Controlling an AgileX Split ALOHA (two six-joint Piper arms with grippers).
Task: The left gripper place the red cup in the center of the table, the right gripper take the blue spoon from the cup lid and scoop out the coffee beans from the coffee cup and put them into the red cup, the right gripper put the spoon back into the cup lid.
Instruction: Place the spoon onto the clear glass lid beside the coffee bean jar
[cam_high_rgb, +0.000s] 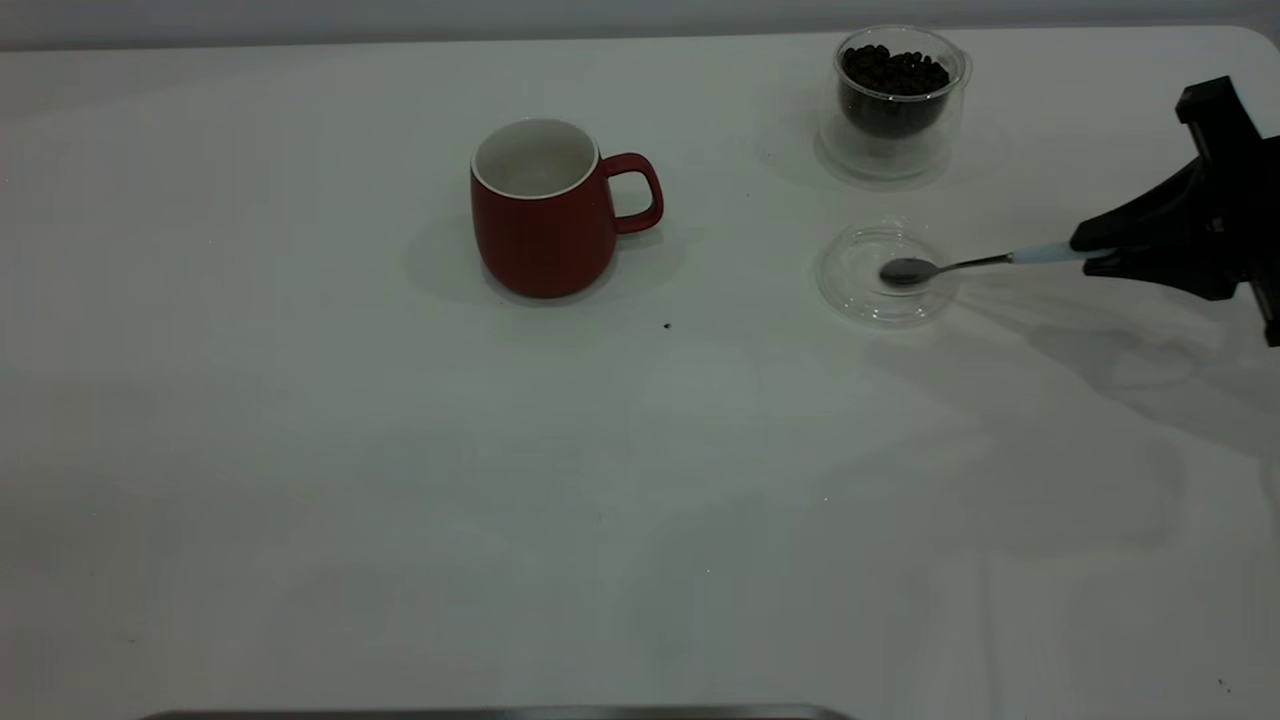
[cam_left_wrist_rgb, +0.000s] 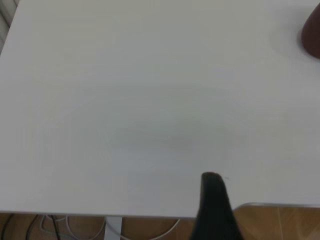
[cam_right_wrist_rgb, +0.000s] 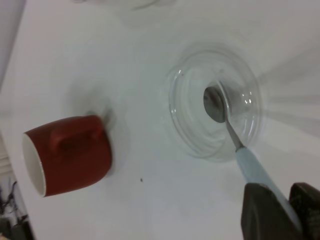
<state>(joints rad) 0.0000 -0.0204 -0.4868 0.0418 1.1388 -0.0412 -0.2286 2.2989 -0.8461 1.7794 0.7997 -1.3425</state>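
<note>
Exterior view: one red cup, one lid, one spoon pinched by right tool.

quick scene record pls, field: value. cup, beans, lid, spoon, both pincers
red cup: upright near table centre, handle toward the right arm, no beans visible inside
coffee cup: clear glass, far right side, holds coffee beans
cup lid: clear, flat on table, in front of the coffee cup
blue spoon: bowl over the lid, empty
right pincer: shut on the spoon's blue handle, right of the lid
left pincer: out of exterior view; one finger tip shows over bare table, near its edge
stray speck: on table before the red cup
</note>
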